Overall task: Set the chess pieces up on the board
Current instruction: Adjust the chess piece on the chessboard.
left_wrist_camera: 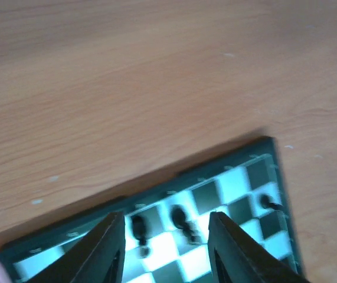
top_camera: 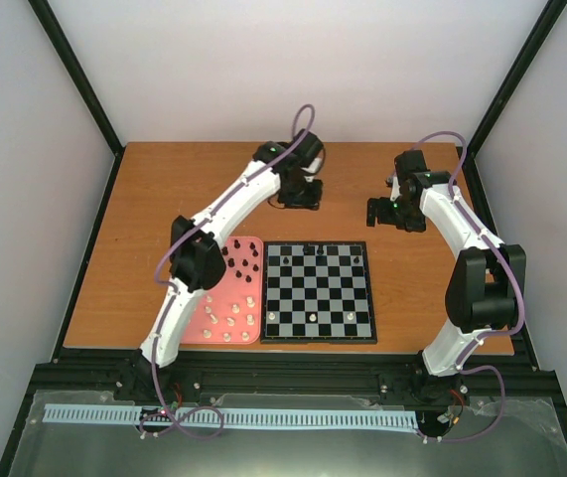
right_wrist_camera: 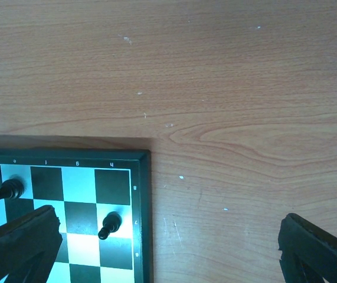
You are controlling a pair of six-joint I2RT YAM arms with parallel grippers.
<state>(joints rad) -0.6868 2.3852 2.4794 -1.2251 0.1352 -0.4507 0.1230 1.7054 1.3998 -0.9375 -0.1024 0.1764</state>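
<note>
Board [top_camera: 319, 328]: chequered black and white with a thin black border, lying flat on the table [top_camera: 164, 199] in front of the two arm bases. Black pieces [top_camera: 285, 257]: four small figures upright in the board's far rows, one by each far corner and two close together near the middle; the left wrist view shows three of them [left_wrist_camera: 181, 218], blurred, and the right wrist view shows one [right_wrist_camera: 110, 224] in the second row by the board's far right corner, with more at the picture's left edge. White pieces [top_camera: 312, 316]: three upright, spaced along the board's second row from the near edge. Tray [top_camera: 215, 298]: pink, touching or just beside the board's left edge, with more black figures at its far end and white ones at its near end. Left gripper [top_camera: 301, 195] [left_wrist_camera: 167, 221]: above bare table just beyond the board's far edge, fingers [left_wrist_camera: 106, 247] parted, nothing between them. Right gripper [top_camera: 386, 212] [right_wrist_camera: 169, 236]: beyond the board's far right corner, spread wide and empty, one finger [right_wrist_camera: 20, 242] over the board, the other over the table.
</note>
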